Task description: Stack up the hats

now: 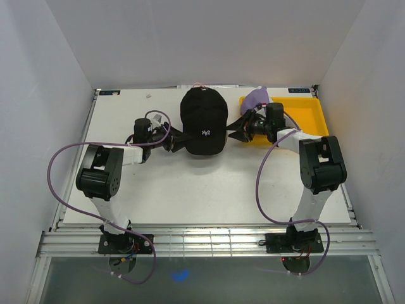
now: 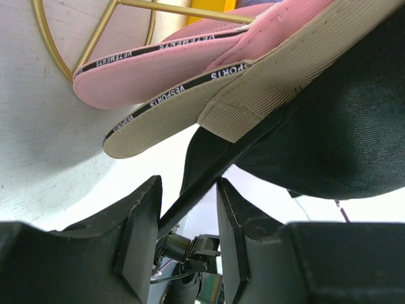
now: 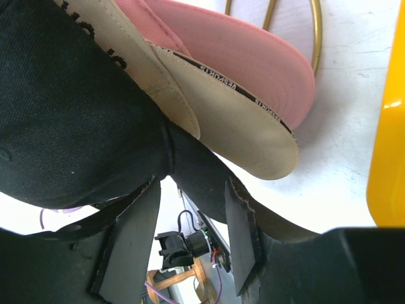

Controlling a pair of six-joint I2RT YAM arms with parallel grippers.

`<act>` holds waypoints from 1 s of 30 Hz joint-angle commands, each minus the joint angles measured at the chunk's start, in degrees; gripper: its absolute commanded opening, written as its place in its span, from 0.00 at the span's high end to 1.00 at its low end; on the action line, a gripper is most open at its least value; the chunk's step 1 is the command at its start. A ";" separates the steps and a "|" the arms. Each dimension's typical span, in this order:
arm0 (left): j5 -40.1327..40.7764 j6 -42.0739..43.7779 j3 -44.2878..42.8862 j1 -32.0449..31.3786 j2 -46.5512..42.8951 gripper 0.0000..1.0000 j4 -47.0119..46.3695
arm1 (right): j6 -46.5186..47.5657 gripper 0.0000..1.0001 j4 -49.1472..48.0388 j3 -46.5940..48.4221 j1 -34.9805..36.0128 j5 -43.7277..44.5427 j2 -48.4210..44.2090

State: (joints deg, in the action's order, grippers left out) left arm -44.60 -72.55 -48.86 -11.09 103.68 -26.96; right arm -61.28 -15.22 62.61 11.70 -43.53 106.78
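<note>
A black hat [image 1: 204,117] sits on top of the pile at the back middle of the table, its brim toward me. Under it show the pink hat [image 2: 158,76] [image 3: 253,63] and the white hat's beige brim [image 2: 209,107] [image 3: 240,133]. A purple hat [image 1: 256,97] lies at the yellow tray's left end. My left gripper [image 1: 172,140] [image 2: 188,190] is at the black hat's left side, jaws open, with the black brim's edge passing loosely between them. My right gripper [image 1: 237,134] [image 3: 193,190] is at its right side, also open around the black brim.
A gold wire stand [image 2: 57,44] [image 3: 314,38] rests on the table under the pile. The yellow tray [image 1: 304,114] [image 3: 389,158] lies at the back right, close beside my right gripper. White walls enclose the table on three sides.
</note>
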 commanded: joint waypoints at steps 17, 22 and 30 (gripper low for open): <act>-2.33 7.95 -5.01 0.11 1.44 0.38 11.58 | 9.33 0.52 12.13 7.88 0.78 8.02 -2.02; -2.77 8.39 -6.16 -0.07 2.49 0.39 12.63 | 12.05 0.52 15.14 10.95 0.86 10.83 -1.14; -2.07 9.97 -9.58 -1.30 4.86 0.51 16.15 | 14.87 0.59 21.11 14.11 1.22 16.54 -0.17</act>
State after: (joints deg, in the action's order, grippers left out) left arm -47.44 -64.16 -56.40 -11.70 107.94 -14.02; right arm -48.97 3.38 73.95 12.62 -30.55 106.43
